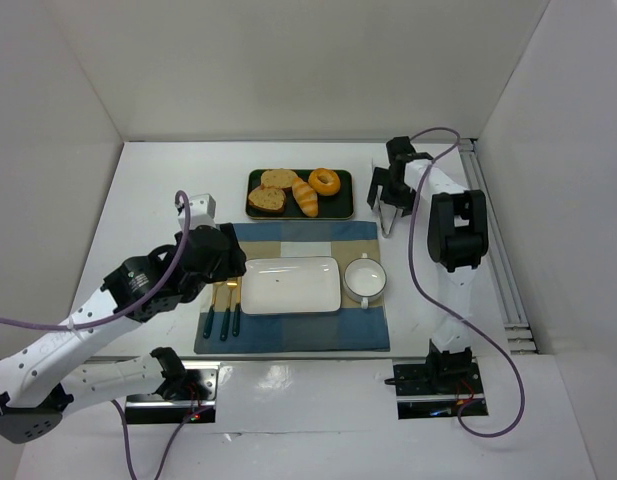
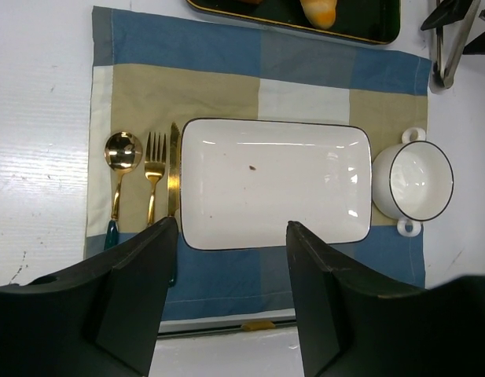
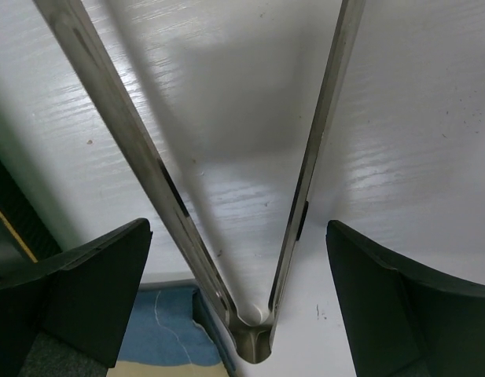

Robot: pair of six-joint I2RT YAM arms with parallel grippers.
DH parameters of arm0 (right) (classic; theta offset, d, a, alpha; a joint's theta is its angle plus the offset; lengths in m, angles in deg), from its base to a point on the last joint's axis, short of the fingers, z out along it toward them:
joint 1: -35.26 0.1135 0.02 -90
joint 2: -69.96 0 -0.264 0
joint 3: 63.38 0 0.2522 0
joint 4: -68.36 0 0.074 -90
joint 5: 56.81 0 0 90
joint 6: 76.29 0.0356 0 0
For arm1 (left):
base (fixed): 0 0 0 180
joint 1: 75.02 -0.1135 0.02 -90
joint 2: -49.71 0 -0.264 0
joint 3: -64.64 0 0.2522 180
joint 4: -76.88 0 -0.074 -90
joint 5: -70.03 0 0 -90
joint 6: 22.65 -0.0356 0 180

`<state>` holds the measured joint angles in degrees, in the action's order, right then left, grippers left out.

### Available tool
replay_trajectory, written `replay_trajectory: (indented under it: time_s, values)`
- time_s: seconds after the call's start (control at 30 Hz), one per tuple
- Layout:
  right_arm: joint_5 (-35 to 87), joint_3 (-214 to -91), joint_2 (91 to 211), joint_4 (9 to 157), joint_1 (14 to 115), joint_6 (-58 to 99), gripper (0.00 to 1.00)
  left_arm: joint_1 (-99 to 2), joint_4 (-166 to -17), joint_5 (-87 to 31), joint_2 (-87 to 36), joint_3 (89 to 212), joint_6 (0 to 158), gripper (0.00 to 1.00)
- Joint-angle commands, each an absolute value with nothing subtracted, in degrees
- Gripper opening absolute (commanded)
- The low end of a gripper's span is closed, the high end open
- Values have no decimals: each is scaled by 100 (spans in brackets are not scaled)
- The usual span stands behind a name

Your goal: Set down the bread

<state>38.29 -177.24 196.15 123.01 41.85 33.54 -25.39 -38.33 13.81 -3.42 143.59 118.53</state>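
The bread (image 1: 305, 197) is a golden ridged roll lying in a dark tray (image 1: 340, 209) at the back, between brown toast slices (image 1: 272, 191) and an orange donut (image 1: 324, 181). Its end shows at the top edge of the left wrist view (image 2: 321, 11). My right gripper (image 1: 389, 197) is open right of the tray, its fingers (image 3: 85, 294) straddling metal tongs (image 3: 179, 212) that lie on the table, without touching them. My left gripper (image 2: 230, 236) is open and empty, hovering over the near left of a white rectangular plate (image 2: 305, 149).
A blue and beige placemat (image 1: 288, 338) carries the plate (image 1: 324, 299), a white two-handled bowl (image 1: 365, 278) and a gold spoon, fork (image 2: 153, 169) and knife at the left. White walls enclose the table. The right arm's purple cable loops at the right.
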Motion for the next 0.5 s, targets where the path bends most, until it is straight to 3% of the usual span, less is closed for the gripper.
replay_trajectory:
  time_s: [0.0, 0.47]
  values:
    - [3907, -17997, 19758, 12484, 4141, 3296, 100, -2571, -3873, 1387, -329, 14291, 11877, 71]
    - [4716, -18780, 20548, 13082, 4247, 2954, 100, -2571, -3820, 1440, -224, 14133, 11929, 71]
